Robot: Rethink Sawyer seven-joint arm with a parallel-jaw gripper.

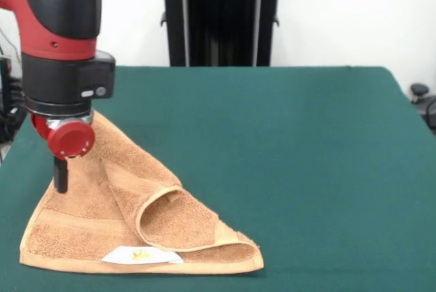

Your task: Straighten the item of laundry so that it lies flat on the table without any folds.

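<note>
Front view: the towel [136,217] lies at the lower left of the green tabletop [300,169], close to the picture's bottom edge and well apart from the tabletop's right side. It is not flat. Its bottom edge runs straight along the cloth, and from there the fabric rises to a peak at the upper left, so the whole thing forms a rough triangle. In the middle of the towel one flap is curled over on itself, making an open, rounded fold with a pale hemmed rim. A small white label [142,256] with a yellow mark sits on the towel's bottom edge, just below that fold.

The red and black arm [61,40] comes down over the towel's raised upper left corner. Its hand [60,176] shows as a single dark finger reaching down from a red round part, right at the towel's top left, and it hovers above the fabric, not touching it. Whether the hand is spread or pressed together I cannot tell from this side.

Behind the tabletop, well beyond the towel, stands a black pedestal [221,16] against a white wall.
</note>
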